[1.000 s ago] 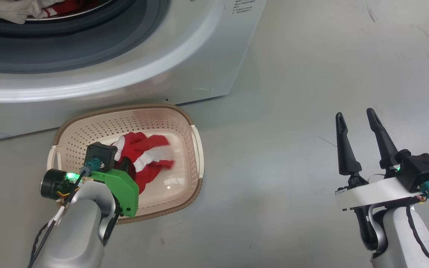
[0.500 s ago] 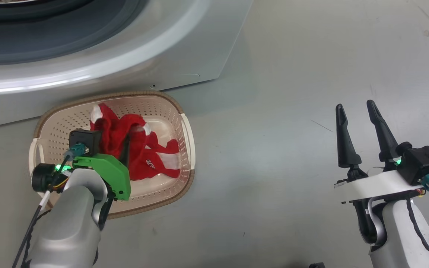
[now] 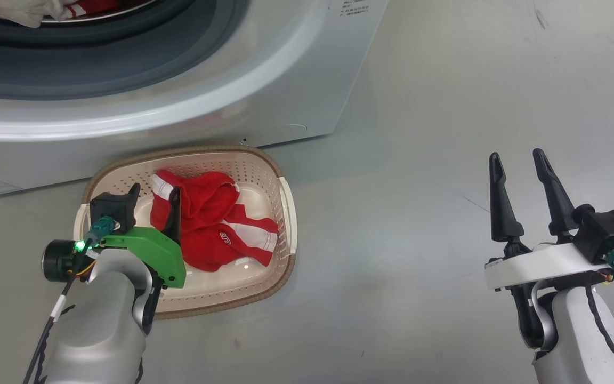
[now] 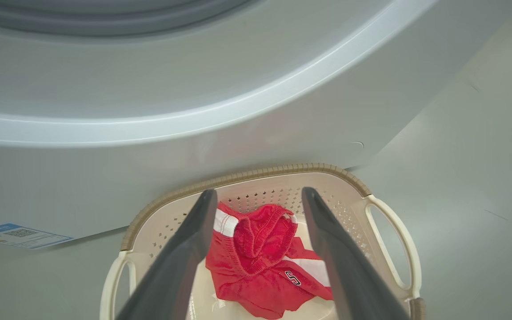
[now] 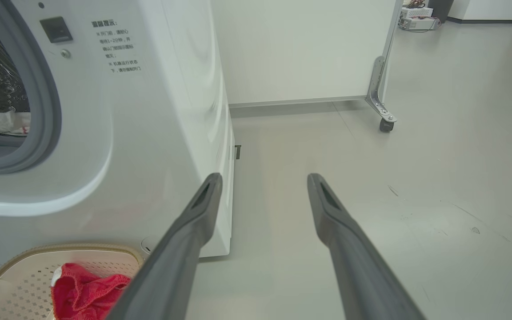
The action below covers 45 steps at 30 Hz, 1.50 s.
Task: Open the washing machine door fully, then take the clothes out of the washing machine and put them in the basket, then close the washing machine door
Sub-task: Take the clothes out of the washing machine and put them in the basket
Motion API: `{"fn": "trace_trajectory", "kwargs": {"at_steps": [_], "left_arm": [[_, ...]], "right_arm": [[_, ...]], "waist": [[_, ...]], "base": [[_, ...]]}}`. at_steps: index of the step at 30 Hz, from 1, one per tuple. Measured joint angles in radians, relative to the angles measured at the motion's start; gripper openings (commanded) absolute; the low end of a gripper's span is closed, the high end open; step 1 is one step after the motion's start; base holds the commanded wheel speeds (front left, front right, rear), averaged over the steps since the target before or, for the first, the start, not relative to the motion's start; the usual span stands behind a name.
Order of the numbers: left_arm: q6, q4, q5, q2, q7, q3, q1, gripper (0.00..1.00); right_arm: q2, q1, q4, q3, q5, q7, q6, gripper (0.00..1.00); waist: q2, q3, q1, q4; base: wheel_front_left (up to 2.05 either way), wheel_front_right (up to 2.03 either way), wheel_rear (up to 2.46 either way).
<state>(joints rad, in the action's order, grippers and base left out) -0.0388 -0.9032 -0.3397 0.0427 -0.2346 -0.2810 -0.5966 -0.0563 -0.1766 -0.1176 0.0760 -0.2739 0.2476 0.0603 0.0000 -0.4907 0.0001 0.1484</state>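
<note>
Since before, the left gripper (image 4: 259, 192) has let go one red garment (image 3: 211, 224), now lying in the single basket (image 3: 284, 213). Both it and the right gripper (image 3: 516, 156) stand open, empty.

1. The red clothes (image 4: 256, 253) carry a small dark emblem (image 4: 292, 278) with a white edge. It is shaped like an "S" or a "5"; which one cannot be told.
2. The washing machine (image 5: 171, 111) bears a heading and several lines of small grey Chinese print (image 5: 118, 46) on its white front, too small to read.
3. A blue sticker (image 4: 20, 234) low on the machine shows a QR-like square and tiny unreadable print.
</note>
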Motion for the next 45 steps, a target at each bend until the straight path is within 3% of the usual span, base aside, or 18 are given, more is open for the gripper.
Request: {"fn": "trace_trajectory", "kwargs": {"at_steps": [13,18,32,45], "left_arm": [[0.002,0.122,-0.01,-0.005,-0.017,0.016,0.09,1.0],[0.01,0.257,-0.003,-0.006,-0.017,0.038,0.121,1.0],[0.066,0.456,0.025,0.01,-0.017,0.063,0.328,1.0],[0.096,0.593,0.029,0.032,-0.017,0.078,0.481,1.0]], "right_arm": [[-0.015,0.057,-0.052,-0.026,0.002,0.0,-0.002,1.0],[-0.03,0.098,-0.067,-0.034,0.003,0.0,-0.003,1.0],[-0.035,0.189,-0.073,-0.032,0.005,0.0,-0.012,1.0],[-0.041,0.243,-0.049,-0.032,0.016,-0.006,-0.028,1.0]], "waist": [[0.0,0.141,0.0,-0.057],[0.0,0.206,0.0,-0.082],[0.0,0.366,-0.0001,-0.14],[0.0,0.426,-0.0001,-0.152]], "base": [[0.0,0.0,0.0],[0.0,0.0,0.0],[0.0,0.0,0.0],[0.0,0.0,0.0]]}}
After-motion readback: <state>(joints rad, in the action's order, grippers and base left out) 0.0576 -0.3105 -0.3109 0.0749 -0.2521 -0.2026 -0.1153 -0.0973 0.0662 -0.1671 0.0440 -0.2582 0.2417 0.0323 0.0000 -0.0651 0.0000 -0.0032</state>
